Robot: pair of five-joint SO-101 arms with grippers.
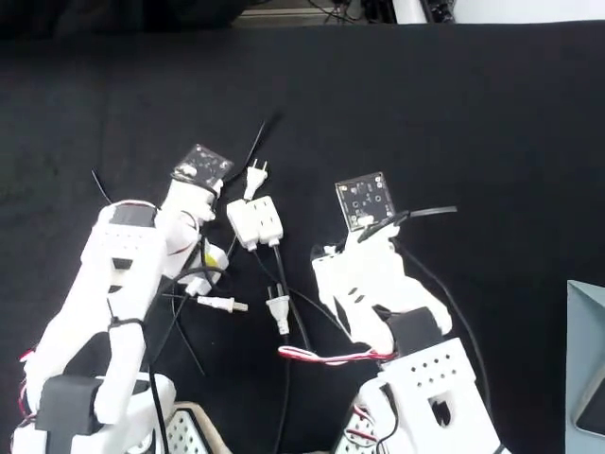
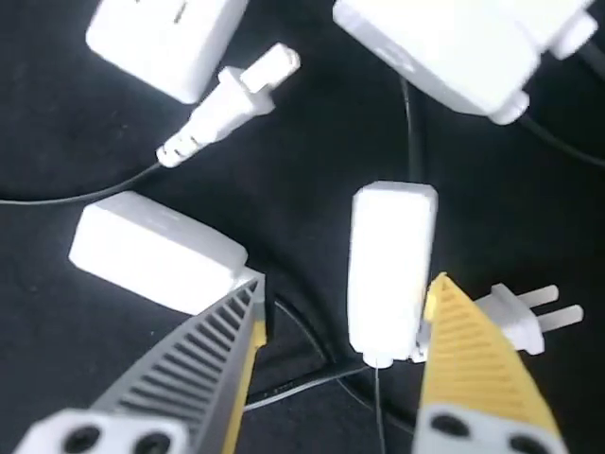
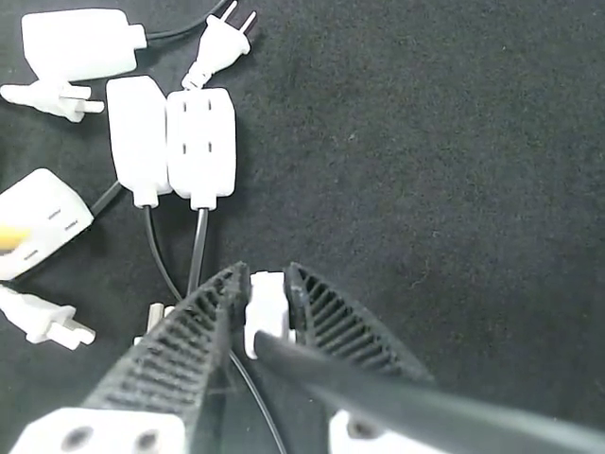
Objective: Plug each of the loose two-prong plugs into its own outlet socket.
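My left gripper (image 2: 340, 326) is open, its yellow fingers (image 2: 473, 350) on either side of a white outlet block (image 2: 390, 270); one finger rests against the block and the other stands apart from it. A loose two-prong plug (image 2: 525, 317) lies just beyond that finger, and another plug (image 2: 227, 99) lies farther off. My right gripper (image 3: 269, 288) is shut on a white plug (image 3: 268, 310) with a black cord. Ahead of it two outlet blocks (image 3: 198, 142) lie side by side with a plug (image 3: 222, 43) beyond them. From above, these blocks (image 1: 255, 221) sit between the two arms.
More white outlet blocks (image 2: 156, 251) and black cords (image 1: 288, 378) crowd the black cloth around the left arm. A loose plug (image 1: 219, 304) lies near the left gripper. A grey box (image 1: 588, 359) stands at the right edge. Open cloth (image 1: 473, 113) lies at the back.
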